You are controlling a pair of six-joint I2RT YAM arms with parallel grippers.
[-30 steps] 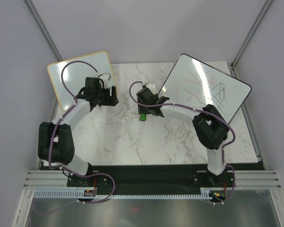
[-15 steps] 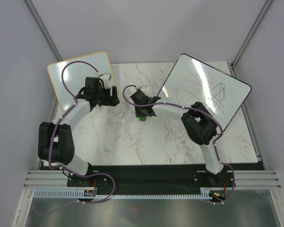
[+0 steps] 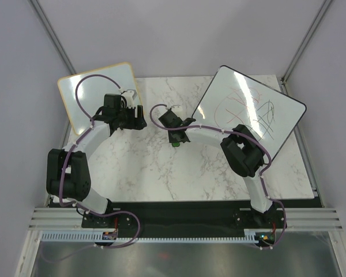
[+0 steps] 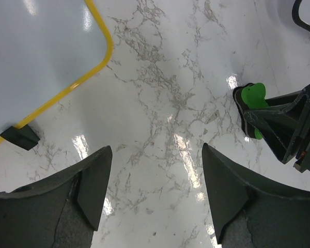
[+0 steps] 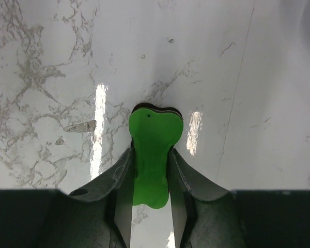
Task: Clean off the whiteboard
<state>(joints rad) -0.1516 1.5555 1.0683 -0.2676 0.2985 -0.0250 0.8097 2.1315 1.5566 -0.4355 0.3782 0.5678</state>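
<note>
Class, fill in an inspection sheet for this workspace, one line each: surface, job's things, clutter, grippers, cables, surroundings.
Surface: marble table, glossy white with grey veins.
Job's things: black-framed whiteboard at far right, with red and black scribbles; green eraser lying on the table.
Clutter: tan-framed board at far left, no marks seen.
Grippers: left gripper open and empty over the table; right gripper shut on the eraser.
Cables: purple cable looping along each arm.
Surroundings: plain grey walls.
</note>
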